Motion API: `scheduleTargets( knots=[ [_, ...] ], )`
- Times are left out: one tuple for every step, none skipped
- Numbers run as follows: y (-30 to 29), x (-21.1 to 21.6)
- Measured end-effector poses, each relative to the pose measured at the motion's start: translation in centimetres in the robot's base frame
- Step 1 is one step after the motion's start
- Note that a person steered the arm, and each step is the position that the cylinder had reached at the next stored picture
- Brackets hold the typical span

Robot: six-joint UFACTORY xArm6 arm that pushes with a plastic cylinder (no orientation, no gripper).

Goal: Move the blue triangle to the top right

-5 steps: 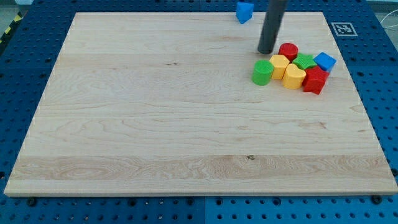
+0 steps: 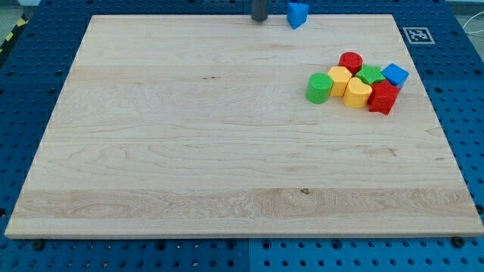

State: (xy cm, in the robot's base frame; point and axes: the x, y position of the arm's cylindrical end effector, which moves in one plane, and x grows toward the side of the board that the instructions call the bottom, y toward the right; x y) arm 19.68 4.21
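The blue triangle (image 2: 297,13) sits at the board's top edge, right of the middle. My tip (image 2: 259,20) is at the top edge just to the left of the blue triangle, a short gap apart from it. Only the rod's lowest part shows; the rest is cut off by the view's top.
A cluster of blocks lies at the upper right: a green cylinder (image 2: 319,88), a yellow block (image 2: 340,79), a yellow heart-like block (image 2: 358,93), a red cylinder (image 2: 350,62), a green block (image 2: 370,74), a red block (image 2: 383,97), a blue cube (image 2: 395,75). A marker tag (image 2: 417,35) sits beyond the board's top right corner.
My tip has moved up and to the left, from beside the red cylinder in the cluster to the top edge left of the blue triangle. No block has moved.
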Motion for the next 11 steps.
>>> scheduleTargets(
  knots=[
    [3.2,0.3],
    [6.7,1.1],
    [10.1,2.3],
    [12.3,4.3],
    [9.5,5.0],
    [5.0,3.0],
    [2.5,-0.4],
    [2.5,-0.5],
    [2.7,-0.5],
    [2.7,-0.5],
    [4.3,-0.3]
  ],
)
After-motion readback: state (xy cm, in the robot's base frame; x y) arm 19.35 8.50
